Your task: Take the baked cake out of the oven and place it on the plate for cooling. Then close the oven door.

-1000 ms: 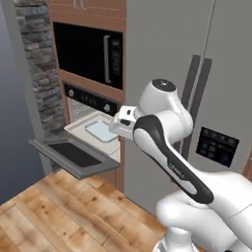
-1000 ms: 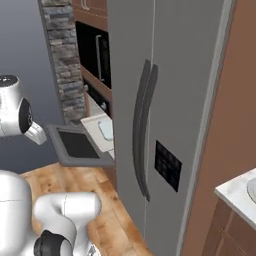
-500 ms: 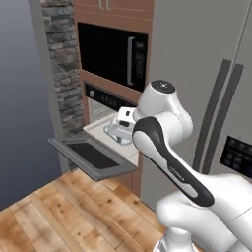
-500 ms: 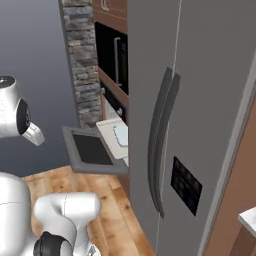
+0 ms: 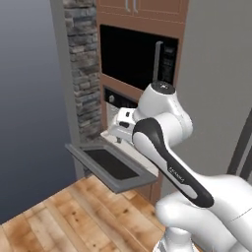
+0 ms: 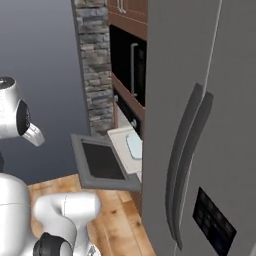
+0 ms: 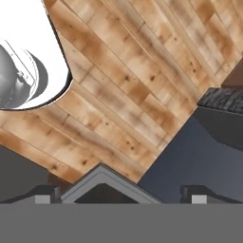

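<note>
- The fridge (image 6: 200,125) fills the right of the right base view, its two long handles upright. It stands just beside the oven column, so the arm has to work in from the open left side.
- The brown cabinet column (image 5: 142,15) holds the black microwave (image 5: 135,59) above and the oven (image 5: 115,101) below, with a stone pillar (image 5: 81,64) on its left.
- The wooden floor (image 7: 142,85) spreads under the hand camera, which looks steeply down.
- The white arm (image 5: 162,147) rises from the lower right of the left base view, its elbow bent in front of the oven mouth and hiding part of the opening.
- The oven door (image 5: 110,165) hangs flat and fully down, dark glass facing up. It has to be closed now that the cake seems out.
- A pale rack (image 6: 125,147) juts from the oven over the door, carrying a blue-grey tray (image 6: 135,146).
- The gripper (image 7: 121,192) hovers above a corner of the door, its fingertips (image 7: 45,193) spread wide and holding nothing, ready for a reach.
- The cake cannot be made out; the tray at the oven is empty, so the fetching step seems already done.
</note>
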